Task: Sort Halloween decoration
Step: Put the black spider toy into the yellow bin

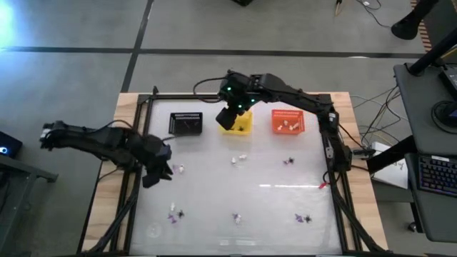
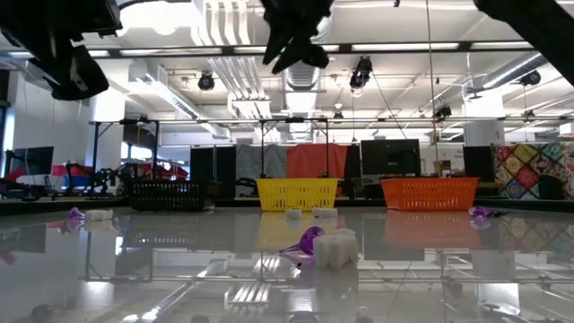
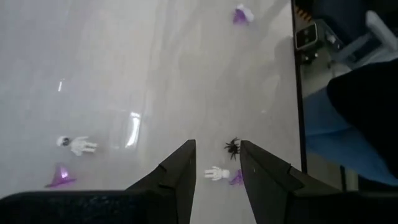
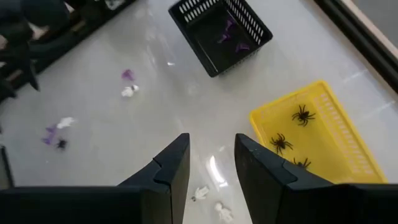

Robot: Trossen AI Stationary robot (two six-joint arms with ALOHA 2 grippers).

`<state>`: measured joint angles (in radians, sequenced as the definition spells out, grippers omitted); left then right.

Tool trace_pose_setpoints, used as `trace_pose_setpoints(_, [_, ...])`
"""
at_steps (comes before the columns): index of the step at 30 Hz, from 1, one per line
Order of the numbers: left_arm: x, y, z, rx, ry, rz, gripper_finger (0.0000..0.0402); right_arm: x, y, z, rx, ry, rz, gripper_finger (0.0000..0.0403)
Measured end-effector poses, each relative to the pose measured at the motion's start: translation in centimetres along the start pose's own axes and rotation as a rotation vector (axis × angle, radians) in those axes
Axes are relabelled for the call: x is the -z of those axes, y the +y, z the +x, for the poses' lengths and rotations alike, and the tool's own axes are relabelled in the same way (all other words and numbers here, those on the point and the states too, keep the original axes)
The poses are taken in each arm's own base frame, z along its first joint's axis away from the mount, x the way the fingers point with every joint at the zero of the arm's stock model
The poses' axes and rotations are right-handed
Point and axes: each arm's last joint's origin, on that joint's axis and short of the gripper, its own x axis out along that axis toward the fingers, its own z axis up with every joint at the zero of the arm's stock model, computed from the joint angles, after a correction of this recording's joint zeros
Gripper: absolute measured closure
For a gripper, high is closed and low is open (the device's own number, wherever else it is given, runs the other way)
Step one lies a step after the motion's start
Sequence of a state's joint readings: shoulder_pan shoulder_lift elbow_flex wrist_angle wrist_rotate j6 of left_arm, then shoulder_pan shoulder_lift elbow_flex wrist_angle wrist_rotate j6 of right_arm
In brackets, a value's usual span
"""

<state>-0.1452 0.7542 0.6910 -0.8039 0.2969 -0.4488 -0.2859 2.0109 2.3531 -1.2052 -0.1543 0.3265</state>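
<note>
Small purple, black and white Halloween decorations lie scattered on the white table: a white one (image 1: 241, 157), a dark one (image 1: 288, 161), and others near the front (image 1: 175, 213) (image 1: 303, 218). My left gripper (image 1: 158, 171) (image 3: 217, 180) hovers open over the table's left side. Below it lie a black spider (image 3: 232, 146), a white figure (image 3: 216, 173) and a purple piece (image 3: 236, 179). My right gripper (image 1: 232, 114) (image 4: 211, 168) hangs open and high by the yellow basket (image 4: 317, 137), which holds black spiders. Neither gripper holds anything.
Three baskets stand in a row at the far edge: black (image 1: 186, 123) with purple pieces inside, yellow (image 1: 237, 123), and orange (image 1: 288, 121) with white pieces. A black frame (image 1: 335, 178) runs around the table. A white figure (image 3: 78, 144) and a purple hat (image 3: 60, 177) lie apart.
</note>
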Motion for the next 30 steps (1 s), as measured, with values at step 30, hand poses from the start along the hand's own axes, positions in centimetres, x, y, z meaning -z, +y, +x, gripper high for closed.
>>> trace_pose_setpoints(30, [2.5,-6.0,11.7,-0.094,0.294,0.118,0.0294,5.1,4.2,-5.6,0.224,0.126,0.014,0.0284])
